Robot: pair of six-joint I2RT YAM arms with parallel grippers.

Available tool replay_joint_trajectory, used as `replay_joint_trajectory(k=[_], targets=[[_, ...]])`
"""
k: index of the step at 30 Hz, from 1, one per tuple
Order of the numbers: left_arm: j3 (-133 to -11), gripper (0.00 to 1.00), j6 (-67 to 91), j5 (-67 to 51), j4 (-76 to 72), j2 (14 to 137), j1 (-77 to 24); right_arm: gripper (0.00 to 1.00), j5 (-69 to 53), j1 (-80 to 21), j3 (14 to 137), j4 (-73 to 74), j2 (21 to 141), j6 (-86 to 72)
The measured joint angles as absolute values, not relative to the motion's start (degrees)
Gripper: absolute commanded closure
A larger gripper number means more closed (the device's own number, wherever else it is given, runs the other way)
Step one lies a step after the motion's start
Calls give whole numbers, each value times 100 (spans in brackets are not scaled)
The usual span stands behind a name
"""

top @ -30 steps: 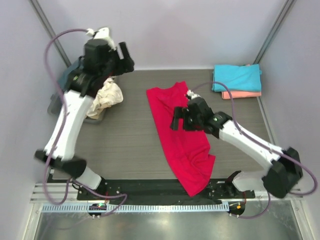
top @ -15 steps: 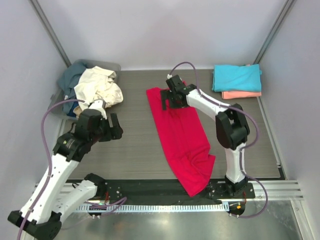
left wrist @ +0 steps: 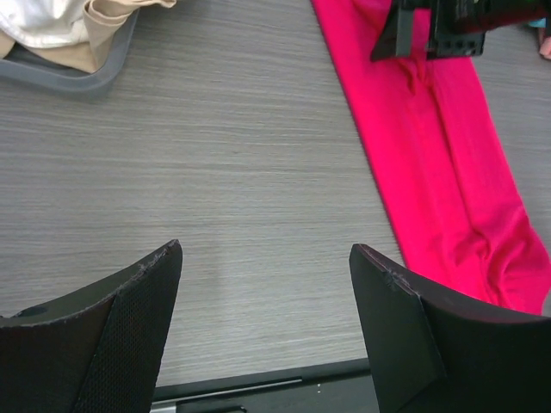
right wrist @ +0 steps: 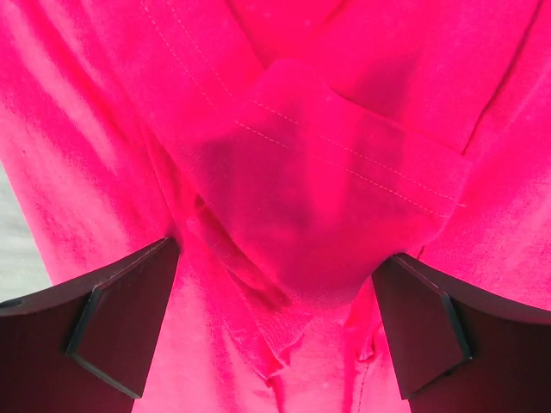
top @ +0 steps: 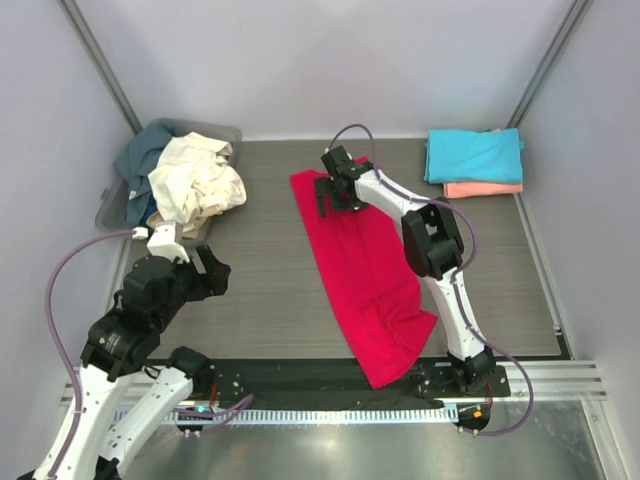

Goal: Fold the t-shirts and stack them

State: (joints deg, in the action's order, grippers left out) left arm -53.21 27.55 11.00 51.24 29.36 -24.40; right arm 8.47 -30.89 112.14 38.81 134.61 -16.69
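Observation:
The crimson red t-shirt [top: 365,270] lies as a long, narrow strip down the middle of the table. My right gripper [top: 333,198] is down at its far end, open. In the right wrist view its jaws [right wrist: 277,254] stand wide on either side of a folded flap of red cloth [right wrist: 327,172], without pinching it. My left gripper [top: 212,272] hovers open over bare table at the near left. The left wrist view [left wrist: 265,252] shows nothing between its fingers, with the red t-shirt [left wrist: 439,146] off to the right. The turquoise t-shirt [top: 475,155] lies folded on the salmon pink one [top: 485,189].
A grey tub [top: 108,212] stands at the back left. The cream t-shirt [top: 195,180] is heaped over its rim, with the slate blue one [top: 140,155] inside. The folded pair sits at the back right corner. A black rail [top: 300,375] runs along the near edge.
My left arm has drawn back from above the tub to the near left of the table. My right gripper has moved from the middle of the red t-shirt to its far end.

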Motion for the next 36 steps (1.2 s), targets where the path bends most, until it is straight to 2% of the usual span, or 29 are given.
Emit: replay_joint_trajectory(k=[11, 16, 22, 29, 36], targets=[[-5028, 20, 2657, 1391, 4893, 2838, -2440, 2, 670, -2370, 14101, 3551, 15224, -2165], [-5028, 20, 2650, 1393, 4845, 2851, -2355, 2, 1105, -2021, 14212, 2965, 15388, -2967], [-5028, 24, 2655, 1326, 4799, 3037, -2285, 0, 626, -1898, 13887, 2349, 15281, -3146], [-5111, 28, 3148, 773, 4541, 4412, -2290, 0, -91, -1914, 12833, 2349, 14212, -2845], [-4578, 30, 4176, 14, 3334, 5531, -2932, 0, -268, -1782, 11410, 2499, 11531, -2429]])
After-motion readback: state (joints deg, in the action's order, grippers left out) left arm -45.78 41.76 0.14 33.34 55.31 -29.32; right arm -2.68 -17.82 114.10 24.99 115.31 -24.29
